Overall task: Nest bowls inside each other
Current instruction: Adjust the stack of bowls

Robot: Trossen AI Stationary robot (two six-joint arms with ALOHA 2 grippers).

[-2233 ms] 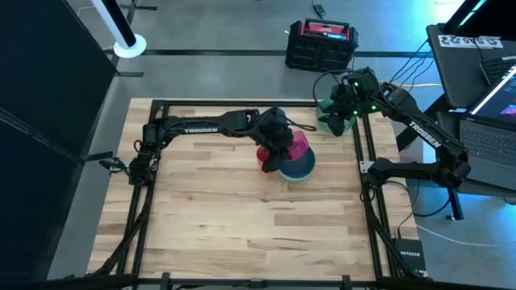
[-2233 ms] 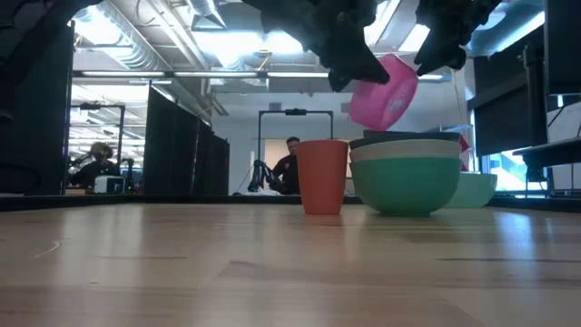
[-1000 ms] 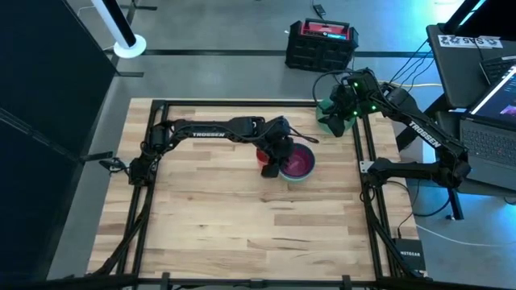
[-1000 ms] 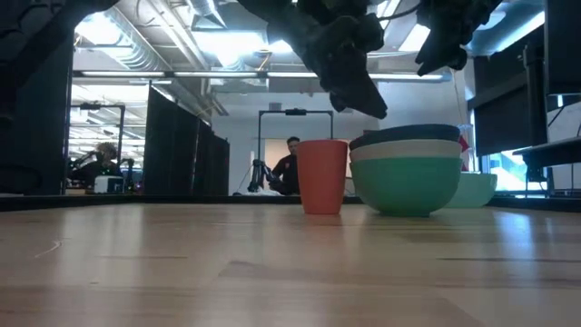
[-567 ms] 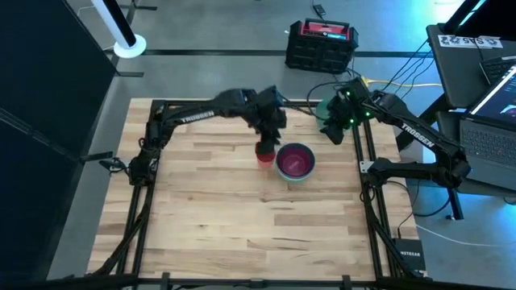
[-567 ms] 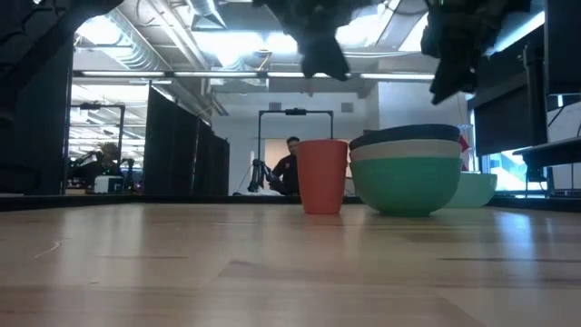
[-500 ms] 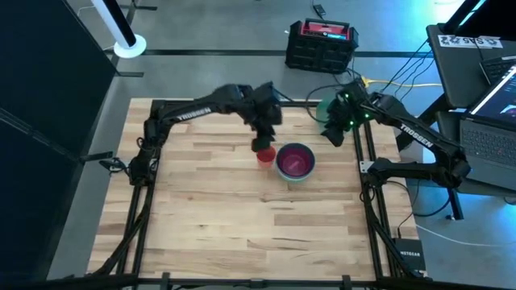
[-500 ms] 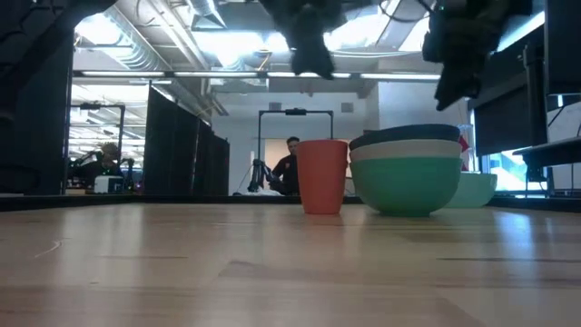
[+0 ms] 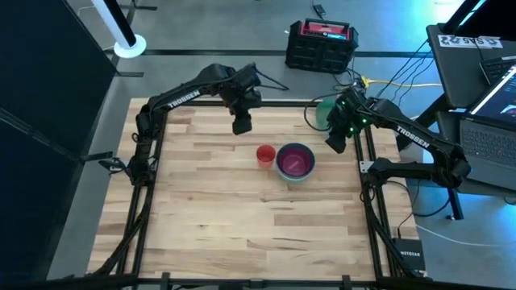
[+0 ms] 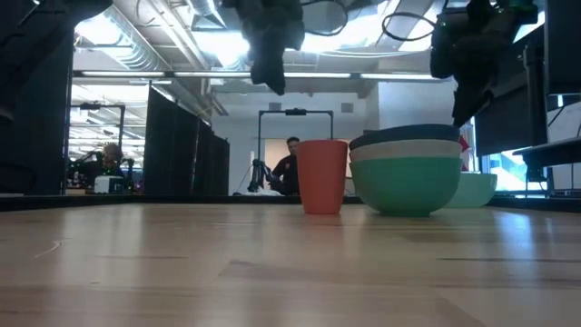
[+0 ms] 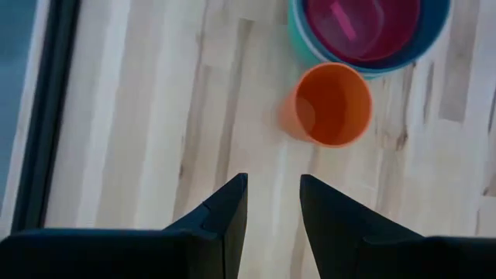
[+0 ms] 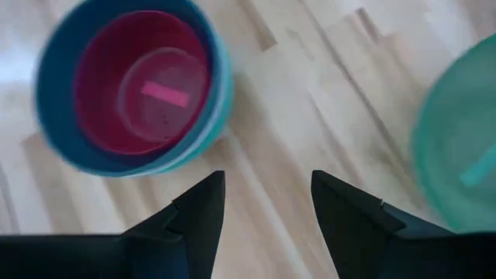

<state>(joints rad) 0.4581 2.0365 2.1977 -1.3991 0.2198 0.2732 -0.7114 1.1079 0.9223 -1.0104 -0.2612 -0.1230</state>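
Observation:
Several bowls stand nested near the table's middle: a pink bowl [image 9: 297, 163] lies innermost, inside a dark teal-blue bowl [image 10: 406, 136], a white bowl [image 10: 405, 152] and a green bowl [image 10: 406, 187] at the bottom. A pale green bowl [image 9: 324, 111] rests on its base at the far right, partly under my right arm. My left gripper [image 9: 240, 126] hangs open and high, beyond the stack [image 11: 364, 35] and a little to its left. My right gripper [image 9: 334, 142] is open above the table between the stack [image 12: 136, 85] and the pale bowl [image 12: 457, 139].
A red cup [image 9: 265, 155] stands upright just left of the stack, also in the left wrist view [image 11: 329, 105]. A dark frame rail [image 9: 364, 153] runs along the table's right edge. Bare wood lies toward the near edge.
My left gripper has risen from beside the stack and swung toward the table's far left, past the red cup. My right gripper has come down and toward the near edge, closer to the stack. The pink bowl has come down into the stack.

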